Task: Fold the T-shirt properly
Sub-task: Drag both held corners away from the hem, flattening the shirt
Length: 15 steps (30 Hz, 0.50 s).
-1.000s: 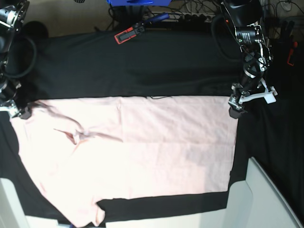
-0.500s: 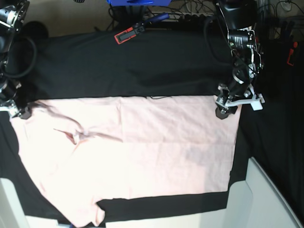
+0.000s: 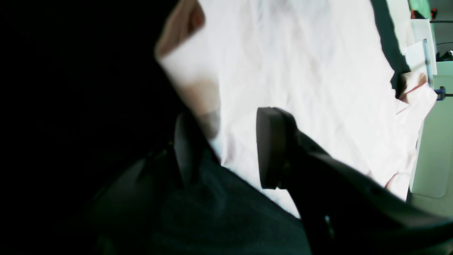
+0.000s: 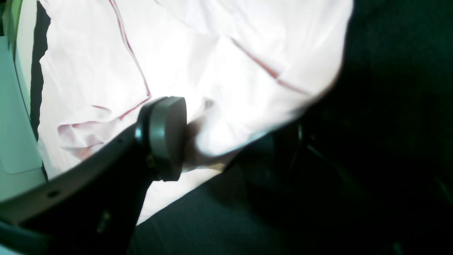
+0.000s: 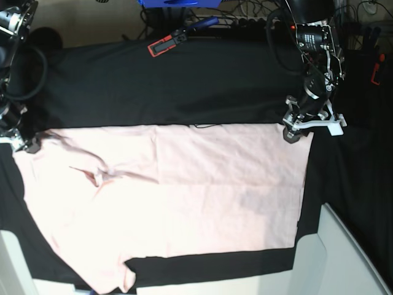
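The pale pink T-shirt (image 5: pixel 172 196) lies spread flat, plain side up, on the black table cloth (image 5: pixel 184 86). My left gripper (image 5: pixel 293 134) sits at the shirt's far right corner. In the left wrist view the left gripper (image 3: pixel 228 141) is open, with the edge of the T-shirt (image 3: pixel 300 71) lying between its dark fingers (image 3: pixel 270 148). My right gripper (image 5: pixel 24 146) is at the far left corner of the shirt. The right wrist view shows the right gripper (image 4: pixel 230 141) part open around a raised bunch of the T-shirt (image 4: pixel 212 53), next to a pink seam.
A red and black clamp (image 5: pixel 166 45) lies on the cloth at the back, with a blue object (image 5: pixel 178 3) behind it. A white panel (image 5: pixel 350 258) borders the near right corner. An orange tool (image 5: pixel 379 67) hangs at the far right.
My left gripper has shifted from just off the shirt's right edge onto its far right corner, and its fingers have drawn closer together. The right arm and the shirt have stayed still.
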Motion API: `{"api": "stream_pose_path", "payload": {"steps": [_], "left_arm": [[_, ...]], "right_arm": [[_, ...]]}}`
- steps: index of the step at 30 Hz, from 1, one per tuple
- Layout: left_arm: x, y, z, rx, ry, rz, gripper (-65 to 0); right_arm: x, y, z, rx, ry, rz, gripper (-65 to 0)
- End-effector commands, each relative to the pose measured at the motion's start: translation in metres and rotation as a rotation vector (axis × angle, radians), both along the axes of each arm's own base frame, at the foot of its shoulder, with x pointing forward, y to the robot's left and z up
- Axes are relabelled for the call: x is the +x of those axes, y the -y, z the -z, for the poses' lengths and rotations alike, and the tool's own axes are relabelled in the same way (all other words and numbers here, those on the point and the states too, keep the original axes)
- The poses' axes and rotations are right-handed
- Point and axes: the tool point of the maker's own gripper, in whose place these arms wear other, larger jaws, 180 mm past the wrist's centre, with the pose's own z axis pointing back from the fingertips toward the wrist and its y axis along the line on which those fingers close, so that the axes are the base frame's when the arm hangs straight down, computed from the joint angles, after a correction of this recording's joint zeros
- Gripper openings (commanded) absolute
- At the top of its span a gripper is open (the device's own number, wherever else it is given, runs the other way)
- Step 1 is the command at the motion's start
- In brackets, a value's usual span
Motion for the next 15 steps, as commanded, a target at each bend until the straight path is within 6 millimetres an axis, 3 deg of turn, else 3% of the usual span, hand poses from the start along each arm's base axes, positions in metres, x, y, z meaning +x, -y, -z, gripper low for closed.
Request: {"api": "stream_pose_path", "payload": {"steps": [1,7,15], "left_arm": [[0.010,-0.004,-0.011,0.013,0.041,0.000,-38.5],[0.018,-0.011,-0.015,0.027,0.055,-0.004,-38.5],[0.020,-0.015,-0.004,0.013,0.025,-0.012,-38.5]], "right_arm": [[0.012,0.012,-0.016,-0.022,0.050,0.006,-30.0],[0.006,0.012,-0.012,-0.022,0.036,0.006,-30.0],[0.000,0.015,-0.010,-0.029,0.025,0.006,-30.0]]}}
